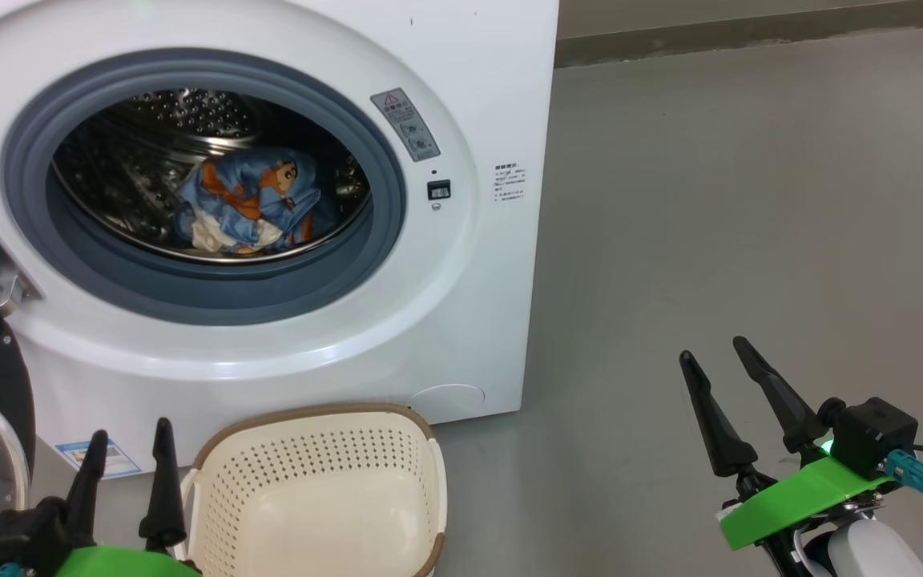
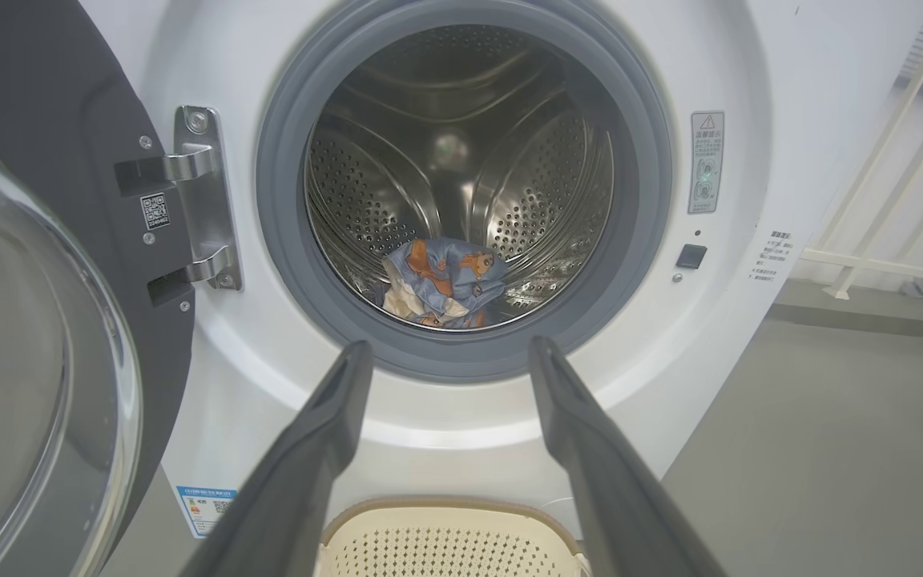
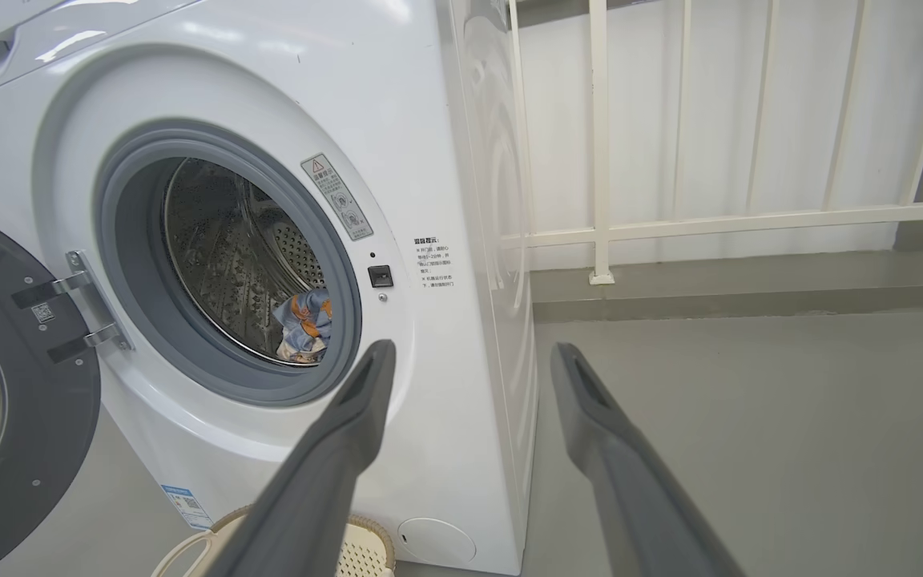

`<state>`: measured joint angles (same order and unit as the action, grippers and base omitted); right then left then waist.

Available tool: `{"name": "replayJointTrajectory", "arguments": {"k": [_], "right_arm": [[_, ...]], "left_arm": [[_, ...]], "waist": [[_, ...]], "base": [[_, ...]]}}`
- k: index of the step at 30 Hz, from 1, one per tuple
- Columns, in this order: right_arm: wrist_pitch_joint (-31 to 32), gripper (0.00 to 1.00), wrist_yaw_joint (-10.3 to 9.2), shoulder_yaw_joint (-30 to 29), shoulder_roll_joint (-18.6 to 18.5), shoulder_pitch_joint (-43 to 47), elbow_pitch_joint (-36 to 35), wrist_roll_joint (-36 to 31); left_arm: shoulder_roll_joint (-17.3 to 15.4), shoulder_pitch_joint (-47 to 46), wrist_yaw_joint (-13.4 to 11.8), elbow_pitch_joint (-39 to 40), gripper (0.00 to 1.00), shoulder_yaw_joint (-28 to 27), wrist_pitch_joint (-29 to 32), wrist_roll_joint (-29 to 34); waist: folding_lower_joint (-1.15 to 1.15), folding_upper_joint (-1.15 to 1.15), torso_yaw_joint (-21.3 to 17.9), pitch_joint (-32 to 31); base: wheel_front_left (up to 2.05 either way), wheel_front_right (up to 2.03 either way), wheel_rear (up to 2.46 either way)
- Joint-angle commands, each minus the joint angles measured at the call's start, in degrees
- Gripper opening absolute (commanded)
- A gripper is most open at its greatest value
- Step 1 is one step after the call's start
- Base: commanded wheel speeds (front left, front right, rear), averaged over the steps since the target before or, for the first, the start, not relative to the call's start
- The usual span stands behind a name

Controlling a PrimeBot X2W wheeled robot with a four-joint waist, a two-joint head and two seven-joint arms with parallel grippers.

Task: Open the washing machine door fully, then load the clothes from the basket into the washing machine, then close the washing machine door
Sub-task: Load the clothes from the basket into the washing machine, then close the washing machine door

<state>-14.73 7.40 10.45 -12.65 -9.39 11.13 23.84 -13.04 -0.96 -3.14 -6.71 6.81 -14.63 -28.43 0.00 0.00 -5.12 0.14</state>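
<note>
Washing machine door [image 2: 45,320] swung wide open at left of washing machine [image 1: 461,304], hung on metal hinge [image 2: 205,200]. Clothes [image 1: 249,204] seen bunched at bottom of steel drum [image 2: 365,200], behind grey-blue gasket [image 1: 213,292]. Basket [image 1: 309,413] set on floor [image 1: 750,200] just before machine front, bare inside. Left gripper [image 1: 130,430] held beside basket, fingers spread, nothing clasped. Right gripper [image 1: 711,349] held over floor right of machine, fingers spread, nothing clasped

Smooth glossy white casing on the washing machine [image 1: 477,96]; shiny perforated steel in the drum [image 2: 365,208]; matt grey-blue rubber for the gasket [image 1: 213,300]. Soft crumpled cloth for the clothes [image 1: 249,204]. Matt cream plastic with small holes for the basket [image 1: 309,473]. Clear glass and polished metal hinge [image 2: 205,200] on the washing machine door [image 2: 45,72]. Smooth matt grey floor [image 1: 750,200].
</note>
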Motion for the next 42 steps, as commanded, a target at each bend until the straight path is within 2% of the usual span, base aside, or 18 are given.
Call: {"name": "replayJointTrajectory", "arguments": {"k": [1, 27, 42], "right_arm": [[-0.27, 1.0, 0.09, 1.29, -0.64, -0.66, -1.36, 0.42], [-0.27, 1.0, 0.09, 1.23, -0.47, -1.09, -0.96, 0.46], [-0.27, 1.0, 0.09, 1.13, -0.4, -1.05, -0.83, 0.48]], "left_arm": [[-1.02, -0.97, 0.22, 0.91, 1.0, -2.27, -0.37, 0.77], [-0.14, -1.53, 1.55, 0.11, 1.0, -3.62, -0.37, 1.33], [0.5, -1.35, 2.1, 0.13, 1.0, -4.18, -0.37, 2.01]], "waist": [[0.0, 0.0, -0.02, 0.01], [0.0, 0.0, 0.17, 0.33], [0.0, 0.0, 0.25, 0.29]], "base": [[0.0, 0.0, 0.0], [-0.03, 0.03, 0.0], [-1.16, 1.16, 0.0]]}}
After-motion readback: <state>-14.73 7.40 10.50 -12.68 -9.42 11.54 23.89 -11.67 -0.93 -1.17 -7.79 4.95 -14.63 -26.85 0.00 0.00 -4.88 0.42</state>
